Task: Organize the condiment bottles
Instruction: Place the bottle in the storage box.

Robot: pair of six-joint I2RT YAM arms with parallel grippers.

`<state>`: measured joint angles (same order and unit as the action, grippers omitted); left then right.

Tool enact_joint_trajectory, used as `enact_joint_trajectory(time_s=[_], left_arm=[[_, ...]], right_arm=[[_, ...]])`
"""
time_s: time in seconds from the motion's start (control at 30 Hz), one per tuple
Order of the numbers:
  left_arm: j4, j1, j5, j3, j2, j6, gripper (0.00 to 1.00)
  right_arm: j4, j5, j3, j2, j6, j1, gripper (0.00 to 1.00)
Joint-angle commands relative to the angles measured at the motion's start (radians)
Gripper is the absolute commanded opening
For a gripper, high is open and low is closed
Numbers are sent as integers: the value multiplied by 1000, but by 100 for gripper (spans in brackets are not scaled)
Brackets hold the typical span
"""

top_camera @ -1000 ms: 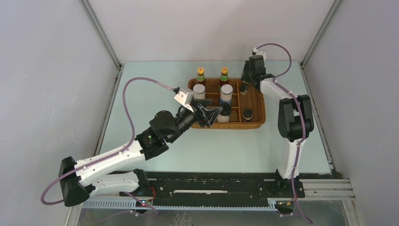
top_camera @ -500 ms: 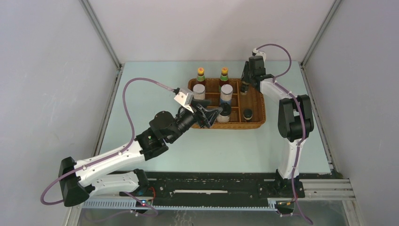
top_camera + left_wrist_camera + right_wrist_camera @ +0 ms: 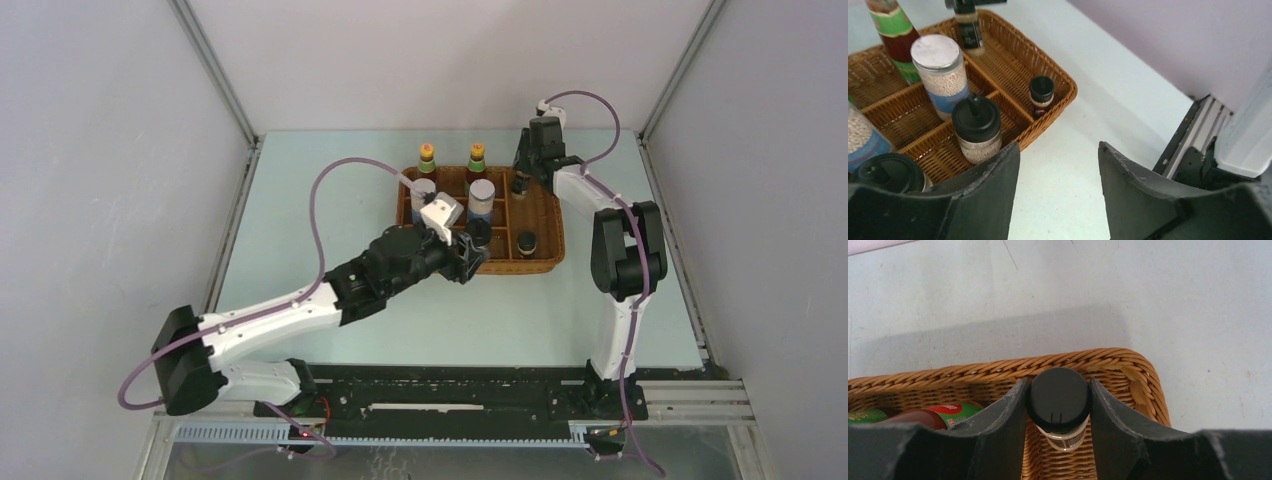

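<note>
The right fingers (image 3: pixel 1003 425) were clenched on the black cap of a tiny dark bottle (image 3: pixel 1059 402), one pad on each side of the cap. Only the right wrist view showed this grasp clearly. From above, the wrist hid the cap, and the bottle (image 3: pixel 519 185) was a dark speck in the far right corner of the wicker tray (image 3: pixel 1128 365). Whether its base touched the tray floor could not be told.

The left fingers (image 3: pixel 993 190) were released, with nothing but bare desk (image 3: pixel 1068 190) in the gap between them. They hung just outside the tray's near rim. In the top view they merged with the dark wrist against that rim (image 3: pixel 520 268).

The left wrist view showed two white black-capped bottles, one (image 3: pixel 979 127) in a near compartment and another (image 3: pixel 890 172) beside it at the lower left. From above only one of them (image 3: pixel 480 235) was visible, since the arm covered the other.

Behind these stood two silver-topped shakers (image 3: pixel 424 190) (image 3: pixel 482 195) in the middle row. Two sauce bottles with yellow caps (image 3: pixel 427 155) (image 3: pixel 476 155) stood in the far row. A second tiny dark bottle (image 3: pixel 1042 95) stood at the near end of the same long right compartment, well apart from the held one.
</note>
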<state>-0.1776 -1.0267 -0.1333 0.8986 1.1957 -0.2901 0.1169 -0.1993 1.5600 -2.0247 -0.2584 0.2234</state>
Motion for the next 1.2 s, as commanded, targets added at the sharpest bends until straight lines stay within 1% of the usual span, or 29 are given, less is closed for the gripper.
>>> enact_joint_trajectory(time_s=[0.0, 0.3, 0.33, 0.47, 0.5, 0.63, 0.73, 0.97, 1.1, 1.17], left_arm=[[111, 17, 75, 150, 78, 45, 63], [313, 40, 121, 386, 277, 124, 61], [324, 45, 125, 411, 295, 132, 61], [362, 65, 159, 479, 364, 163, 61], [368, 68, 161, 492, 379, 173, 60], [377, 76, 161, 519, 422, 198, 60], [376, 76, 159, 520, 429, 196, 59], [371, 78, 152, 516, 430, 196, 60], [383, 80, 157, 538, 444, 201, 59], [383, 82, 156, 538, 443, 201, 59]], right_arm=[[-22, -6, 55, 54, 25, -8, 13], [-4, 3, 82, 72, 29, -24, 7], [-4, 4, 82, 77, 28, -25, 4], [5, 15, 83, 93, 23, -31, 2], [9, 16, 84, 98, 23, -33, 0], [7, 8, 81, 109, 36, -32, 0], [3, 5, 77, 100, 38, -34, 5], [3, 2, 60, 72, 26, -33, 36], [11, 6, 65, 52, 22, -35, 50], [15, 7, 67, 44, 21, -35, 52]])
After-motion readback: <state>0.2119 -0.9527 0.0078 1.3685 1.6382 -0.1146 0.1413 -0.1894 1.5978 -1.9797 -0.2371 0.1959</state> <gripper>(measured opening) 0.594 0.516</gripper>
